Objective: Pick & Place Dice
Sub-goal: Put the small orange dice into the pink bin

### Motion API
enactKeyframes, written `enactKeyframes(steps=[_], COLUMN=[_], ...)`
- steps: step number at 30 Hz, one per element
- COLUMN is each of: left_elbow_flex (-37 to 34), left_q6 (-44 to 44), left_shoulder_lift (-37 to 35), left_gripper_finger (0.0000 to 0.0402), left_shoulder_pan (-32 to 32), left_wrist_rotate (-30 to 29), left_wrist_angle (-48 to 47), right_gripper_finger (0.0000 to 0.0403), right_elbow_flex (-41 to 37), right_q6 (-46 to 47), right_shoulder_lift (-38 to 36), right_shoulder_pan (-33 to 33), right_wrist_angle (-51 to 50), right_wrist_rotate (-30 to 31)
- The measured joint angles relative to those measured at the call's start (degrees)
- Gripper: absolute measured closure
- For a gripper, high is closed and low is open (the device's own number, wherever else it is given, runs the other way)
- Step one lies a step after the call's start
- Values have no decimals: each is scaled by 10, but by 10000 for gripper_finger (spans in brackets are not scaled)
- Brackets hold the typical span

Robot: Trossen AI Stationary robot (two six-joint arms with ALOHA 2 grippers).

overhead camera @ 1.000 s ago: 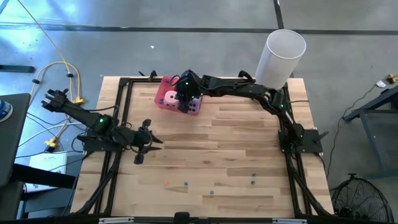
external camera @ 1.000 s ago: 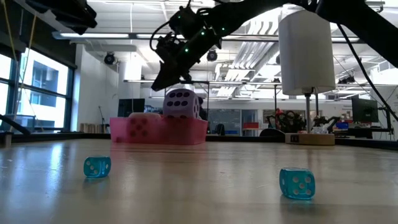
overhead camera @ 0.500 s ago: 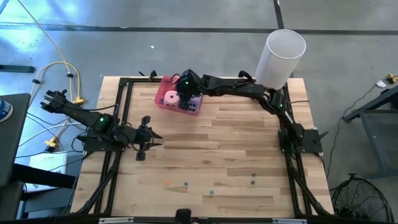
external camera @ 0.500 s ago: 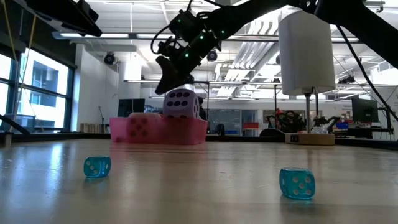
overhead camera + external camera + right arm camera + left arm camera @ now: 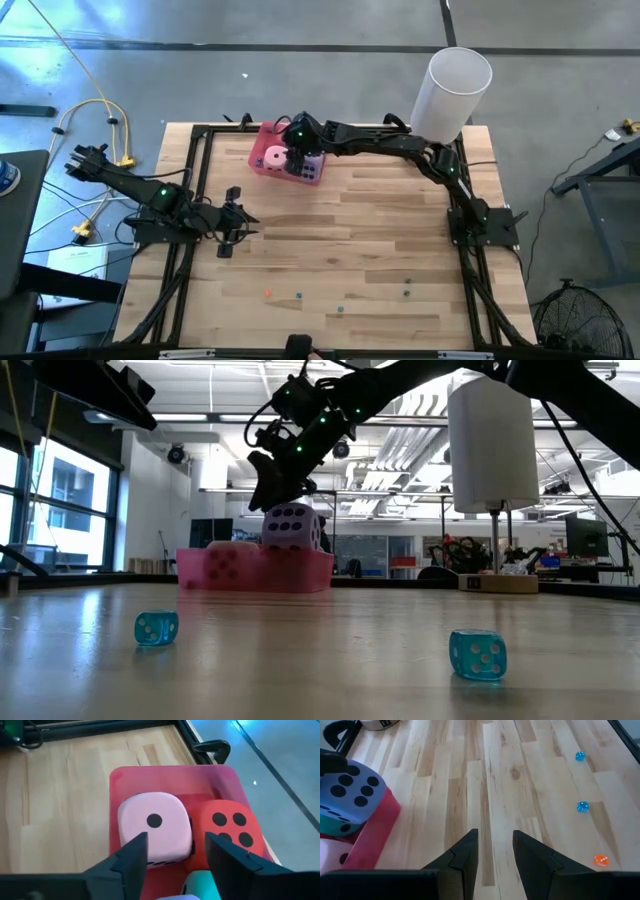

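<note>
A pink tray (image 5: 266, 131) stands at the table's far edge, left of the middle. In it sit a pink die (image 5: 155, 827), a red die (image 5: 230, 827) and a teal die (image 5: 202, 882). A purple die (image 5: 292, 527) rests on top of them. My right gripper (image 5: 175, 855) hangs open just above these dice, touching none. My left gripper (image 5: 495, 855) is open over bare wood at the table's left (image 5: 235, 225), with nothing between its fingers. Several tiny dice (image 5: 299, 296) lie near the front edge.
A tall white cylinder (image 5: 455, 90) stands at the far right corner. Black frame rails (image 5: 200, 150) run along the table's edges. Two tiny teal dice (image 5: 156, 627) (image 5: 477, 654) lie close to the low camera. Bare wood lies between the tray and the tiny dice.
My right gripper has stayed above the tray, turned its wrist a little and opened its fingers. My left gripper has turned slightly in place. The dice in the tray have not moved.
</note>
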Motion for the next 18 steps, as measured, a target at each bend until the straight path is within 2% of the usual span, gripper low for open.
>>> enactKeyframes(steps=[4, 8, 14, 18], left_elbow_flex=[0, 0, -12, -34], left_q6=[-10, -22, -56, -78], left_shoulder_lift=[0, 0, 1, 7], left_gripper_finger=[285, 285, 285, 285], left_shoulder_pan=[0, 0, 0, 0], left_wrist_rotate=[0, 1, 6, 49], left_wrist_angle=[0, -1, -1, 2], right_gripper_finger=[192, 186, 194, 199], right_elbow_flex=[0, 0, 1, 1], right_q6=[-18, -28, 12, 73], right_shoulder_lift=[-8, -59, -146, -190], right_shoulder_pan=[6, 33, 104, 164], right_wrist_angle=[7, -5, -127, -221], right_wrist_rotate=[3, 28, 28, 21])
